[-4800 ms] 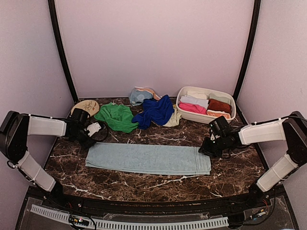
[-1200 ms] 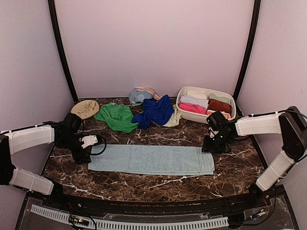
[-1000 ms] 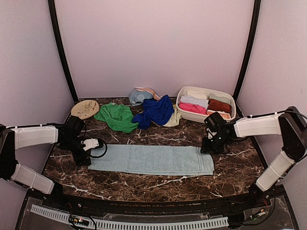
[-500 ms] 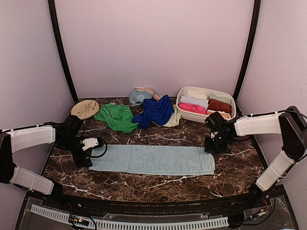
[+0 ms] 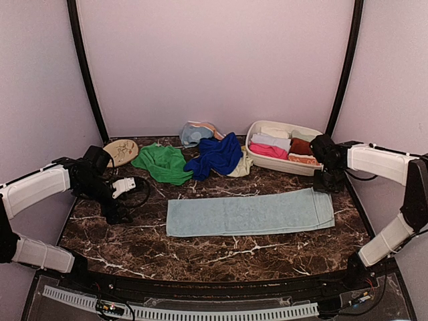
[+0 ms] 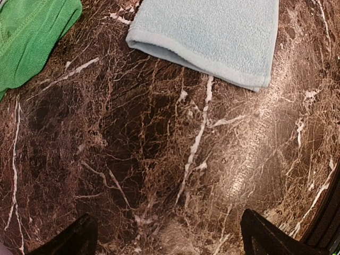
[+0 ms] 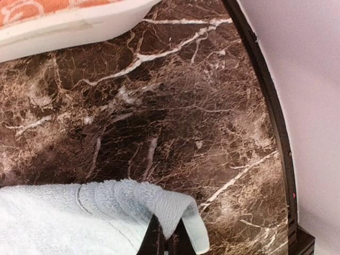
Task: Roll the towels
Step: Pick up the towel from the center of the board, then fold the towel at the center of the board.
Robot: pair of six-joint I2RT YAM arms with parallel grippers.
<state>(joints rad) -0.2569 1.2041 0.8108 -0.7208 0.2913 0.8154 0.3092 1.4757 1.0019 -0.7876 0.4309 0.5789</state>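
A folded light blue towel [image 5: 251,212] lies flat as a long strip across the middle of the marble table. My right gripper [image 5: 328,186] is shut on its far right corner, and the right wrist view shows that corner of the towel [image 7: 175,204] pinched and lifted between the closed fingers of the gripper [image 7: 167,239]. My left gripper [image 5: 119,214] stands open over bare marble, apart from the towel's left end [image 6: 212,32]; nothing lies between the fingers of that gripper [image 6: 170,241]. Loose green [image 5: 162,164] and royal blue [image 5: 215,155] towels lie behind.
A white basin [image 5: 281,164] at the back right holds rolled pink [image 5: 269,151], white and rust [image 5: 302,146] towels; its rim [image 7: 69,26] is close to my right gripper. A tan disc [image 5: 122,151] sits back left. A pale bundle [image 5: 196,132] lies by the wall.
My right gripper has shut on the towel's corner and dragged the whole strip to the right. The left gripper has opened wider, and there is now a gap to the towel.
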